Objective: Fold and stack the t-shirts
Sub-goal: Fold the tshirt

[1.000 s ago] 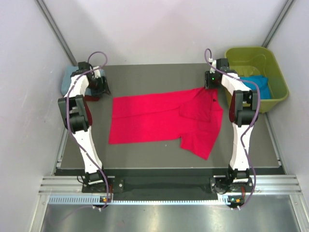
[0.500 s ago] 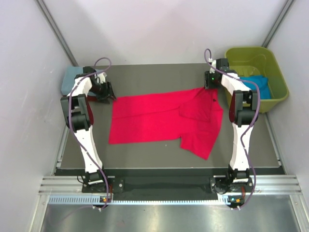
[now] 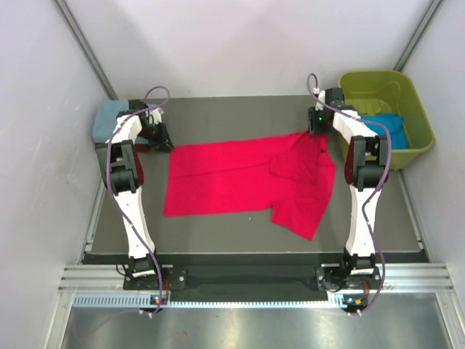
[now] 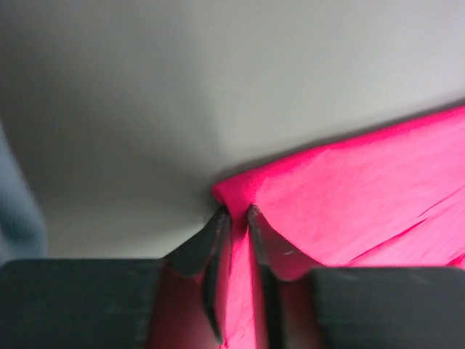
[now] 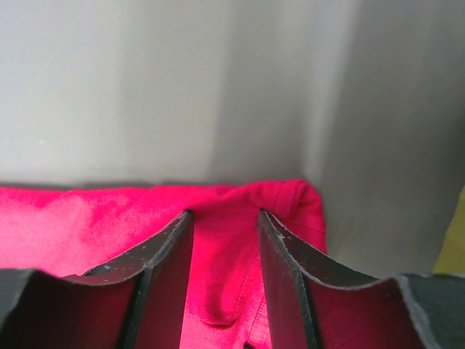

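The bright red t-shirt (image 3: 240,178) lies spread on the dark table, its right part folded over. My left gripper (image 3: 163,138) is at its far-left corner. In the left wrist view the gripper (image 4: 234,212) is shut on that red corner (image 4: 349,196). My right gripper (image 3: 317,129) is at the far-right corner. In the right wrist view the gripper (image 5: 224,214) is still open around a bunched fold of the red cloth (image 5: 87,218). A folded dusty blue-grey t-shirt (image 3: 109,116) lies at the far left. A bright blue t-shirt (image 3: 385,125) lies in the tub. The dark red t-shirt shows at the edge beneath the blue-grey one.
An olive-green plastic tub (image 3: 378,83) stands at the far right beyond the table, its edge showing in the right wrist view (image 5: 459,240). White walls close in the back and both sides. The table's (image 3: 218,233) near edge is bare dark surface.
My left gripper has moved right from the blue-grey t-shirt to the red shirt's far-left corner and now holds it. The right arm and the shirt have not moved.
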`<action>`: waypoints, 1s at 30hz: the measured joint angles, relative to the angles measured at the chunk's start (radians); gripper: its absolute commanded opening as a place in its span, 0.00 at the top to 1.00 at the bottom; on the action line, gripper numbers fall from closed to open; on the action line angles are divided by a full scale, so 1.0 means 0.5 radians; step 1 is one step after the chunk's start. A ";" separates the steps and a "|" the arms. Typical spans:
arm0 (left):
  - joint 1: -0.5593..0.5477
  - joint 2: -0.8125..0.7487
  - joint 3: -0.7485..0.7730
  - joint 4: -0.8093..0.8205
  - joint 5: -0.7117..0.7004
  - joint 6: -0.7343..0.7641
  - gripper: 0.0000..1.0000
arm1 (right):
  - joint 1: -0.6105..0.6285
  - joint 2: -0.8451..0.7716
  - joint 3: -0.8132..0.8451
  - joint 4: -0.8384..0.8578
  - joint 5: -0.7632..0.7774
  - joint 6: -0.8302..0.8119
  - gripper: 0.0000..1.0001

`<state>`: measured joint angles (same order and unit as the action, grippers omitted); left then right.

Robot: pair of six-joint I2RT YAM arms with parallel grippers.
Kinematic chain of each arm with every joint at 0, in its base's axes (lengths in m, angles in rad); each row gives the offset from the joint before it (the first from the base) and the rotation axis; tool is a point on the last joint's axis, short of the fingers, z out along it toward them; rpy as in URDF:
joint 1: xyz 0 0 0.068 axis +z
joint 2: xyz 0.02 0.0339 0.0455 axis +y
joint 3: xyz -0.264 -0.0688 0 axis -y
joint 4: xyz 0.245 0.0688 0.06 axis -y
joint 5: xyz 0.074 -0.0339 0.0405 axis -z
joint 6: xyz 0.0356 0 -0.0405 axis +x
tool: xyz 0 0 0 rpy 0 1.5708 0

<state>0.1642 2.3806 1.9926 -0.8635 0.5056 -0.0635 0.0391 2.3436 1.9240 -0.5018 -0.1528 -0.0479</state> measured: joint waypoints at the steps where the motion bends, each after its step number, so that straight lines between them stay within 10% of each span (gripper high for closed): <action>1: -0.005 0.006 0.008 0.005 -0.003 0.002 0.85 | 0.000 0.000 -0.001 0.000 0.002 -0.002 0.62; 7: -0.033 0.041 0.060 0.005 -0.010 0.004 1.00 | -0.002 -0.001 -0.012 0.026 0.037 -0.026 0.89; 30: -0.098 0.299 0.520 0.159 -0.166 -0.034 1.00 | 0.008 0.114 0.181 -0.002 0.074 -0.002 0.87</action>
<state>0.1154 2.5301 2.2528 -0.7841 0.4229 -0.0807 0.0433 2.4004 2.0144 -0.5026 -0.1158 -0.0486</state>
